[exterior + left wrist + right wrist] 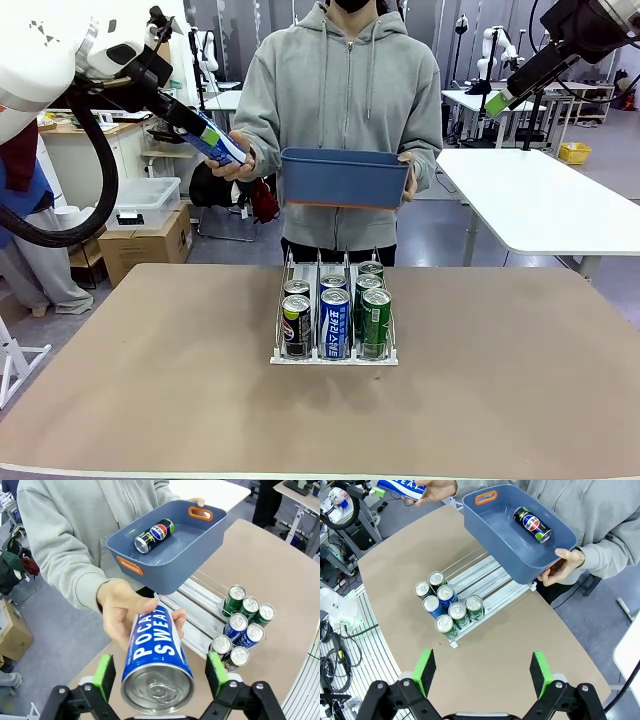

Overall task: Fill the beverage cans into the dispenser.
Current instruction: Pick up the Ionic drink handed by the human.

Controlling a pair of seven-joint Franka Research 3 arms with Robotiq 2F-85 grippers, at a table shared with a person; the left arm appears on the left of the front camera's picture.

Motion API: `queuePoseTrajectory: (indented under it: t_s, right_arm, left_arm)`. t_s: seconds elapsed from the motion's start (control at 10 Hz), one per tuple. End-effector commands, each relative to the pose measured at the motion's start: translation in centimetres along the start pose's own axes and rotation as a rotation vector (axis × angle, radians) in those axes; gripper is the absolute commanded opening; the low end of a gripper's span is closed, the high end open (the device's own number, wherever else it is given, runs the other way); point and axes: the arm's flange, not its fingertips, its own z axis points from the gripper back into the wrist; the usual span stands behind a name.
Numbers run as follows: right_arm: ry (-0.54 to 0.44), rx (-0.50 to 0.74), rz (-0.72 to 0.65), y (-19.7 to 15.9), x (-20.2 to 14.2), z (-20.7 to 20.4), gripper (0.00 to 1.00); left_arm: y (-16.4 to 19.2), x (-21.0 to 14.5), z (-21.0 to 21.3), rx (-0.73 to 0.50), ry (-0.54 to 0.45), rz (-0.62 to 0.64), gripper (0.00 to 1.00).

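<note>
The person's hand (120, 612) holds the blue-and-white can (155, 645) out at 10 o'clock from the dispenser (334, 359), which already has 7 cans (335, 320), so the left gripper (160, 674), fingers wide, can straddle it for a grip, while the right gripper (482, 672) hangs wide and empty.

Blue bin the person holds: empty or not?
Not empty: one black can lies on its side inside the blue bin.
</note>
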Motion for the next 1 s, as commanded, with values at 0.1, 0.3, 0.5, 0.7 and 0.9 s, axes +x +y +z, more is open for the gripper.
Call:
queuePoseTrajectory:
  t_s: [0.1, 0.3, 0.5, 0.7, 0.9]
  right_arm:
    - [-0.004, 0.008, 0.0, 0.02, -0.01, -0.01, 1.0]
    - [-0.004, 0.008, 0.0, 0.02, -0.01, -0.01, 1.0]
    - [-0.004, 0.008, 0.0, 0.02, -0.01, -0.01, 1.0]
    - [-0.004, 0.008, 0.0, 0.02, -0.01, -0.01, 1.0]
    - [-0.004, 0.008, 0.0, 0.02, -0.01, -0.01, 1.0]
  left_arm:
    - [0.21, -0.55, -0.06, 0.027, -0.018, 0.007, 0.0]
    - [0.4, -0.61, 0.11, 0.029, -0.019, 0.015, 0.0]
    - [0.48, -0.61, 0.12, 0.023, -0.012, 0.014, 0.0]
    - [0.25, -0.53, 0.29, 0.039, -0.007, 0.026, 0.0]
    - [0.44, -0.49, 0.3, 0.048, 0.009, 0.025, 0.0]
